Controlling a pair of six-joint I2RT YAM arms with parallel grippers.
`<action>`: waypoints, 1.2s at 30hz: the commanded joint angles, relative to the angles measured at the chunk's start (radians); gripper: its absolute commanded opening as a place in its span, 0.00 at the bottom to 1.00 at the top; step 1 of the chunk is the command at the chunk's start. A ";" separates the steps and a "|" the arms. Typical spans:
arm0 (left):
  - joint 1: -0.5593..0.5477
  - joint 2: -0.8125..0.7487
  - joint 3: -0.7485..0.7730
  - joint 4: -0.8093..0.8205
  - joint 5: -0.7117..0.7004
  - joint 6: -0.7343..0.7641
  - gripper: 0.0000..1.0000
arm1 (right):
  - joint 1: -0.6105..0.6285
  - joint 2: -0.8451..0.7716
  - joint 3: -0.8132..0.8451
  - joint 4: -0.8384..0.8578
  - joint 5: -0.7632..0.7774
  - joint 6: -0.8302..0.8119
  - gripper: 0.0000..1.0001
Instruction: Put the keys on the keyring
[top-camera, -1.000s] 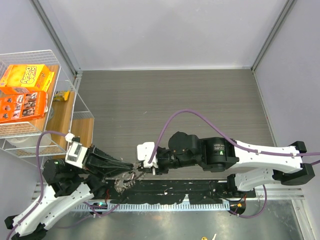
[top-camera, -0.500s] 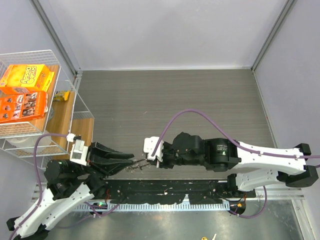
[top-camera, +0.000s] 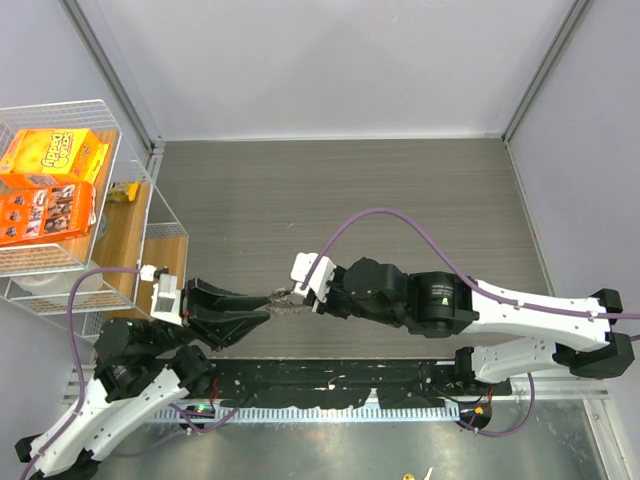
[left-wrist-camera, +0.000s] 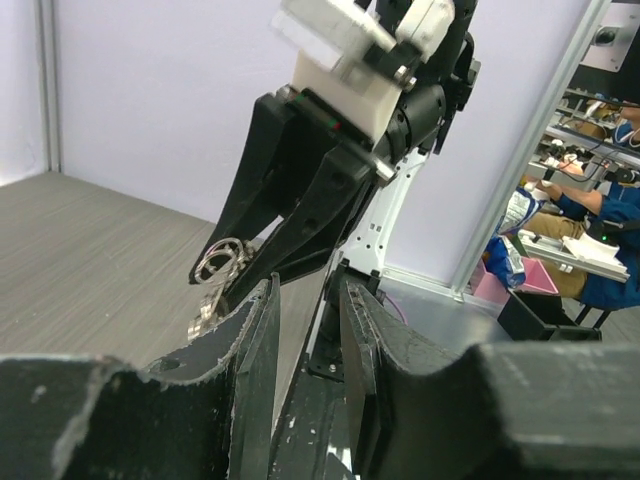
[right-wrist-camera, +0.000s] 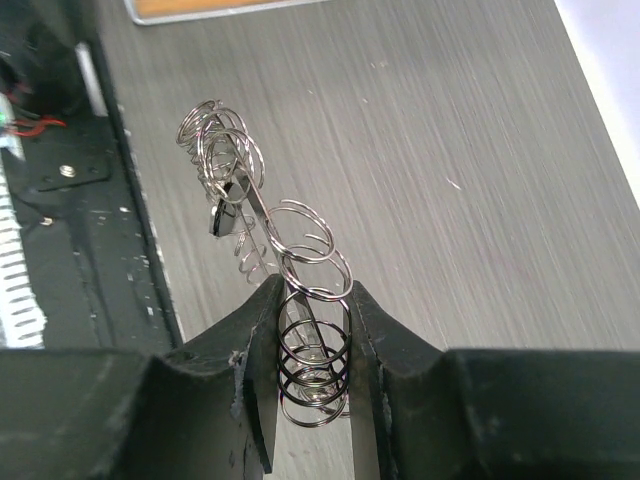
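A grey wood-grain table (top-camera: 350, 190) sits between pale walls (top-camera: 330, 60), a wire rack (top-camera: 128, 170) beside it.

Keyring (right-wrist-camera: 312, 262): a string of thin silvery wire rings, coils bunched in three clusters. It is not flat on the table. The lowest cluster is pinched between the fingers of the right gripper (right-wrist-camera: 312, 292), and the rest sticks out past the fingertips. One tiny key (right-wrist-camera: 222, 216) with a black head sits in the string below the far cluster, with a flat silver strip beside it. In the top view the bunch is over the table near its near edge, left of centre.
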 joint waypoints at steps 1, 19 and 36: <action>-0.001 -0.016 0.000 -0.034 -0.036 0.013 0.35 | -0.024 0.042 0.049 0.014 0.151 -0.014 0.05; -0.001 -0.027 -0.023 -0.146 -0.163 0.042 0.36 | -0.352 0.304 0.048 0.059 0.358 0.022 0.05; -0.001 -0.082 -0.083 -0.172 -0.199 0.033 0.37 | -0.421 0.637 0.012 0.237 0.260 0.127 0.06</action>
